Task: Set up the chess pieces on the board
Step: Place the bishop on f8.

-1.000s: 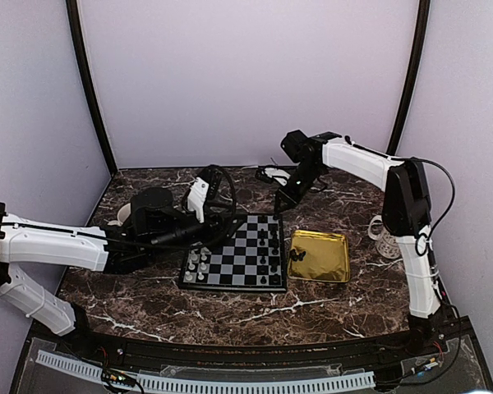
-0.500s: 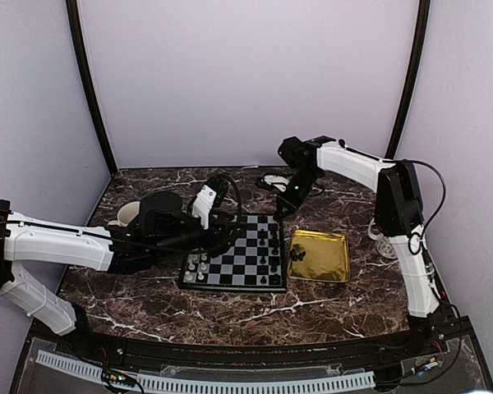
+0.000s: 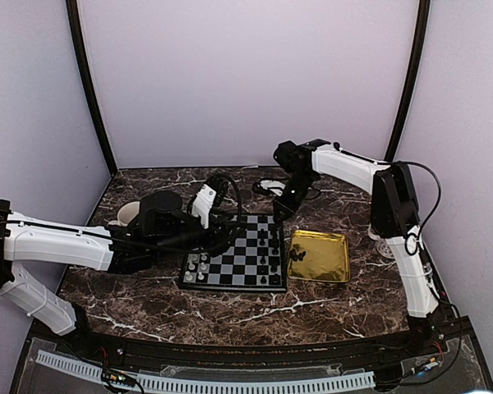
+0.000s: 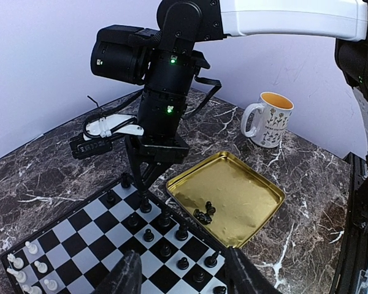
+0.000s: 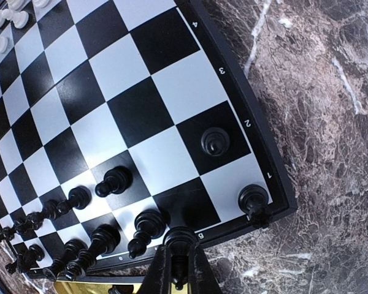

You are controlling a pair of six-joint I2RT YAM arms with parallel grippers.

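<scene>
The board (image 3: 240,268) lies mid-table, and shows in the left wrist view (image 4: 80,240) and the right wrist view (image 5: 135,73). Black chess pieces (image 5: 113,179) stand in two rows along its right side, and pale ones (image 3: 199,267) stand at its left. My right gripper (image 5: 181,257) is shut on a black piece (image 5: 183,236) just over the board's far right edge (image 3: 279,217). A few black pieces (image 4: 203,212) lie in the gold tray (image 4: 245,199). My left gripper (image 4: 184,278) is open and empty, hovering above the board.
The gold tray (image 3: 333,267) sits just right of the board. A flowered mug (image 4: 268,119) stands at the right behind the right arm. A pale cup (image 3: 125,215) sits at the left. A black and white cable device (image 4: 107,128) is fixed to the right arm.
The right gripper has come down nearer the board's far right edge with its piece. The left arm moved a little down, then held still.
</scene>
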